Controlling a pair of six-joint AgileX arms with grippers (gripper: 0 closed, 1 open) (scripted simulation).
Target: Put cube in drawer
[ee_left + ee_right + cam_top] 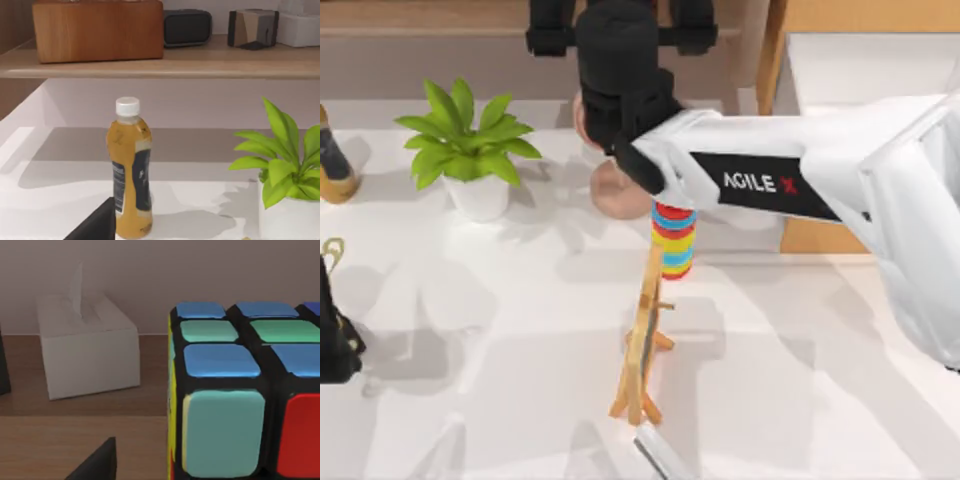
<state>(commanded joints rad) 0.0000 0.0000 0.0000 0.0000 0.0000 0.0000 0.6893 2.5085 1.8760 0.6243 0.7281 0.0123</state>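
1. White table (500, 370): a potted plant (470, 150) stands toward its rear left; a bottle (332, 160) at the left edge; a wooden stand (642, 350) near the front centre.
2. Wooden shelf (200, 62) behind the table: carries a wooden box (97, 30), a dark speaker (187, 27), a white tissue box (87, 347) and the cube (245, 390).

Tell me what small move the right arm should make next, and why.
Probably ease the right gripper forward and close on the cube. The right wrist view has the cube very near on the wooden shelf, beside the tissue box, not yet lifted. The drawer sits at the table's right. The left arm is parked at the left.
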